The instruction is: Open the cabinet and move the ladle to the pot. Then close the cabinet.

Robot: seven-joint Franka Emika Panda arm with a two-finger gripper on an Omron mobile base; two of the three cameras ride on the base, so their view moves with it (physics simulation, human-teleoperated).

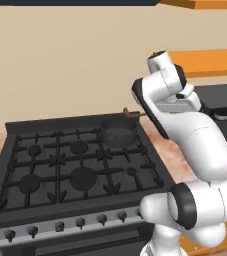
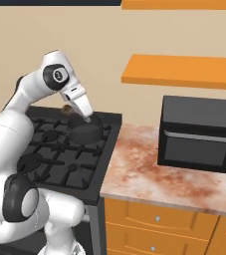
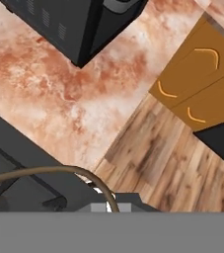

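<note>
Ladle (image 3: 44,171) carried in the closed hand (image 2: 87,118), its hooked handle curving just ahead of the fingers; pot (image 2: 85,130) directly beneath on the stove's back burner. Risk: released tilted, the long handle could tip out onto the worktop (image 2: 149,169) alongside.

Setting: a home kitchen, rendered. Evidence: black gas stove (image 1: 80,165) with cast grates, several burners and a row of front knobs; small dark pot (image 1: 118,135) on the burner at 1 o'clock of the cooktop. Mottled reddish stone tabletop (image 2: 149,174) adjoins the stove at 3 o'clock and carries a black microwave (image 2: 199,132). Orange base cabinets (image 2: 154,224) with small silver knobs below; orange wall shelf (image 2: 184,69) above. Wood plank floor (image 3: 158,158), beige wall (image 1: 60,60).
</note>
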